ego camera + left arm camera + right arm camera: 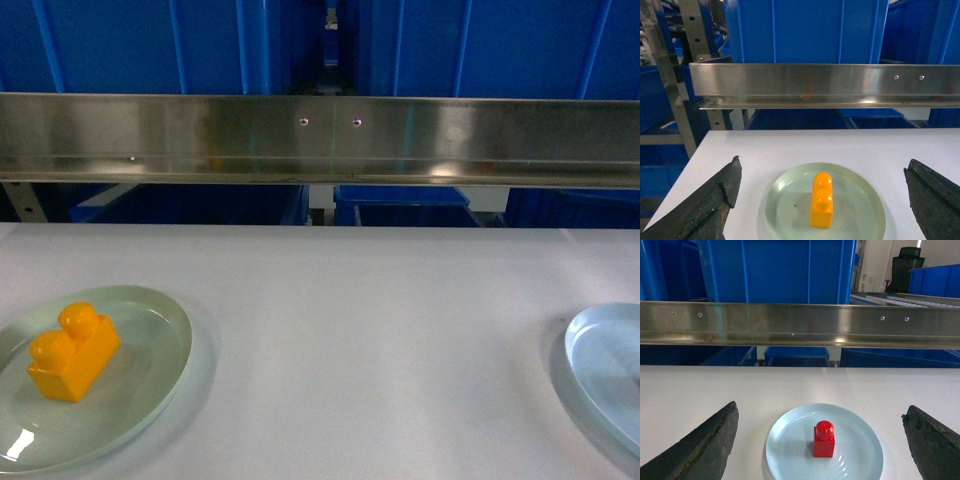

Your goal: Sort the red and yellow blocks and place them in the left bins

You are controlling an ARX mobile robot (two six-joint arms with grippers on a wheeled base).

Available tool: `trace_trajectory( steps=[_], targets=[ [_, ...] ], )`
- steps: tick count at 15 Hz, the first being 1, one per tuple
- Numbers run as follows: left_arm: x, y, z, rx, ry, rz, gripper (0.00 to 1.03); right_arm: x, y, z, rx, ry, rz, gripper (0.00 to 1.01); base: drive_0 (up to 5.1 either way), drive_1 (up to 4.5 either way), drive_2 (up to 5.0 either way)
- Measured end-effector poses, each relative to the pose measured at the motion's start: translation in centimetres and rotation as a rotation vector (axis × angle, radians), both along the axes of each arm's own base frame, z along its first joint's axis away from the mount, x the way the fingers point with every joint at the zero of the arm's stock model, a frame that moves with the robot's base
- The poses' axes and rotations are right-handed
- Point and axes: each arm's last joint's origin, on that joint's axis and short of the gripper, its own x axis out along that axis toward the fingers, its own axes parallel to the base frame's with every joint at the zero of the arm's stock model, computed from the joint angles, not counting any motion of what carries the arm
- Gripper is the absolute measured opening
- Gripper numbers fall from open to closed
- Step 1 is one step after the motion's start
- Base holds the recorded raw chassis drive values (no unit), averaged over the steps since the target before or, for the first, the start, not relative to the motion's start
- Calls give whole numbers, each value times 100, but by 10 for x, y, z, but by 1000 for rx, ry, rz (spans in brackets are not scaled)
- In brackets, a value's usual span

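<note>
A: Status of grippers?
B: Left gripper (822,200) and right gripper (820,440) both have fingers spread wide, holding nothing.
A: Method?
B: Descend centred, close across each brick's narrow sides.
A: Count?
B: One yellow block (821,199) on the green plate (865,220), near left; one red block (824,439) on the blue plate (790,450), near right.
</note>
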Motion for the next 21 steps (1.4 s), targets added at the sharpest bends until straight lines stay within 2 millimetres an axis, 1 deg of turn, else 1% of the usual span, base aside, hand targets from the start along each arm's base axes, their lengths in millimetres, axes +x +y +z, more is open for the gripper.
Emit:
trace_trajectory(
  steps=[3, 4, 7, 10, 11, 12, 13, 14, 15, 16, 18, 19, 20, 21],
  targets=[
    [0, 0, 0, 0, 0, -2, 98, 0, 0, 0, 0, 0, 0, 98, 0, 0, 0],
    [0, -3, -1, 3, 13, -19, 98, 0, 0, 0, 0, 0, 0, 98, 0, 0, 0],
    [0, -4, -5, 0, 53, -37, 98, 1, -4, -5, 16, 59, 13, 98, 0, 0, 0],
    [2, 1, -6, -22, 83, -13, 98, 12, -9, -3, 37, 71, 15, 98, 0, 0, 0],
    [6, 2, -6, -32, 94, -15, 98, 19, -9, 3, 39, 63, 19, 98, 0, 0, 0],
    [12, 3, 1, -40, 85, -23, 98, 30, -7, 18, 46, 45, 30, 98, 0, 0, 0],
    [21, 4, 14, -31, 55, -21, 98, 43, -5, 31, 60, 38, 45, 98, 0, 0, 0],
    [36, 7, 30, -17, 22, -25, 98, 60, -4, 41, 72, 87, 63, 98, 0, 0, 0],
    [60, 12, 44, -6, 14, -35, 98, 81, -3, 43, 104, 178, 88, 98, 0, 0, 0],
    [77, 14, 46, -15, 53, -64, 98, 101, -4, 45, 108, 203, 86, 98, 0, 0, 0],
    [105, 19, 35, -53, 182, -120, 98, 143, -5, 50, 128, 237, 81, 98, 0, 0, 0],
    [118, 22, 36, -63, 219, -127, 98, 161, -6, 50, 109, 220, 48, 98, 0, 0, 0],
    [130, 23, 40, -58, 212, -130, 98, 171, -7, 47, 104, 244, 42, 98, 0, 0, 0],
    [145, 25, 43, -34, 210, -127, 98, 185, -7, 40, 95, 289, 31, 98, 0, 0, 0]
  ],
)
